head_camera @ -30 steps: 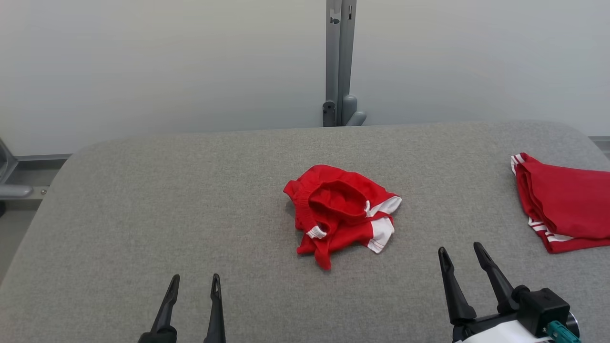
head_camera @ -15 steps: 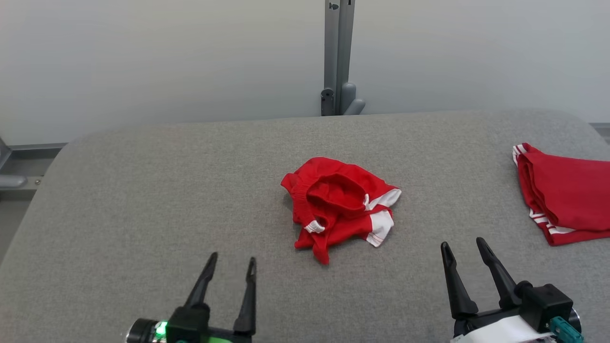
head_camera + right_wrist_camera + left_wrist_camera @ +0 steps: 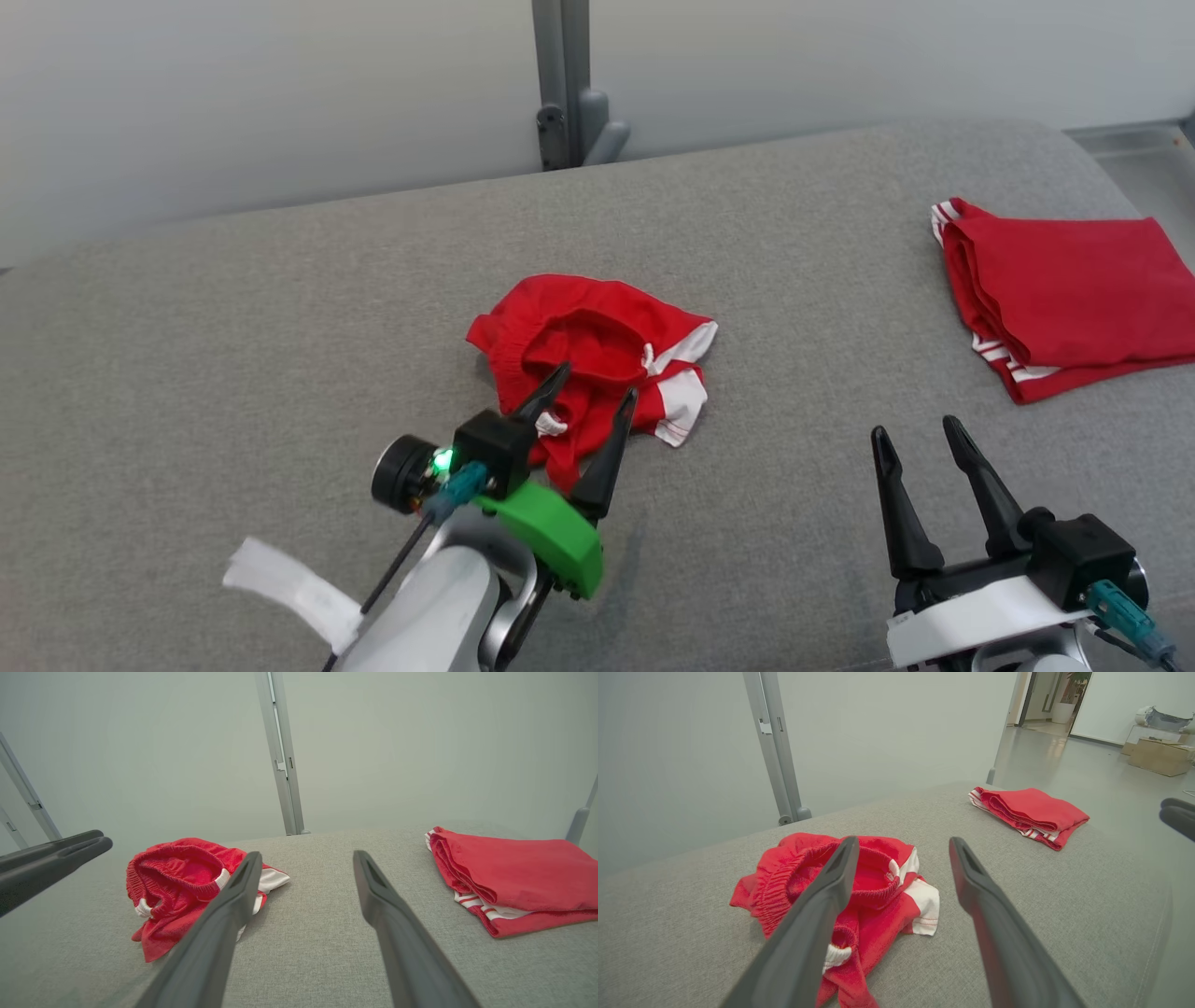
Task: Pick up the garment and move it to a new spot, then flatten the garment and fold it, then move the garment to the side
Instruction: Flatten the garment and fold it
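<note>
The red garment (image 3: 588, 336) lies crumpled on our grey counter (image 3: 280, 327), our left end effector (image 3: 598, 380) wide open, empty, over its near edge. Our right end effector (image 3: 914, 427) hovers apart, equally open; a folded red cloth (image 3: 1064, 289) lies beyond.

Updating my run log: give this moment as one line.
left gripper: open, at crumpled red-and-white fabric garment | right gripper: open, empty | folded red fabric garment: lying apart
</note>
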### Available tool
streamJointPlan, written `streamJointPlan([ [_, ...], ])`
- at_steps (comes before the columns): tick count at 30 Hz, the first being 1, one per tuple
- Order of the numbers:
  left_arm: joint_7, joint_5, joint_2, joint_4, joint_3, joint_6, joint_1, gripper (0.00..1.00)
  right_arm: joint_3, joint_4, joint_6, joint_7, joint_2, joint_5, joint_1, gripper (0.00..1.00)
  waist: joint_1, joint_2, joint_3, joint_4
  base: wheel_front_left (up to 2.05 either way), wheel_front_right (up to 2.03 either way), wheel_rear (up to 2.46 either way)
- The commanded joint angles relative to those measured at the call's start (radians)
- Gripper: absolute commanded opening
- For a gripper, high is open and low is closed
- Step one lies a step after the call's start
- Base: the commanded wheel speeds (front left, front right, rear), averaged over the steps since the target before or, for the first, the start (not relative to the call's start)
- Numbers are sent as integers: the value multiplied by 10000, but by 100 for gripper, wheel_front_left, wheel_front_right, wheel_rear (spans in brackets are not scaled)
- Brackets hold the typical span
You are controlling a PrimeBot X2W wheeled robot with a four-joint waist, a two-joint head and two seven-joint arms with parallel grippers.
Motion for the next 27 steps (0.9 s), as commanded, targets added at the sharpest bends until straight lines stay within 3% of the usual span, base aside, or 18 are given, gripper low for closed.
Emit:
streamJointPlan([
  [1,265,-353,39,241,-242,114,-456,100,21,-35,-9,-21,-15,-68,-177,100,0,0,695,-677,0,0,0],
  [9,1613,-2382,50,1499,-1517,697,-2314,100,161,-69,-9,-21,47,-102,-761,100,0,0,1599,-1443,0,0,0],
  [14,1752,-2677,47,2521,-2014,1261,-3091,100,162,-51,-9,-21,97,-107,-994,100,0,0,1901,-1693,0,0,0],
  [20,1905,-2894,44,3603,-2355,2247,-3753,100,197,-20,-9,-21,141,-121,-1139,100,0,0,2085,-1833,0,0,0],
  [23,2004,-3135,44,3932,-2526,2362,-3890,100,251,24,-9,-21,169,-100,-1194,100,0,0,2099,-1874,0,0,0],
  [24,2007,-3214,44,3997,-2582,2340,-3938,64,254,29,-9,-21,176,-89,-1218,100,0,0,2094,-1881,0,0,0],
  [25,2026,-3272,45,4082,-2656,2311,-4001,16,247,36,-9,-21,181,-82,-1230,100,0,0,2079,-1880,0,0,0],
  [26,2072,-3286,45,4165,-2734,2275,-4049,0,240,40,-9,-21,189,-74,-1227,100,0,0,2057,-1878,0,0,0],
  [27,2056,-3343,47,4218,-2784,2242,-4077,0,236,50,-9,-21,196,-68,-1212,100,0,0,2025,-1875,0,0,0],
])
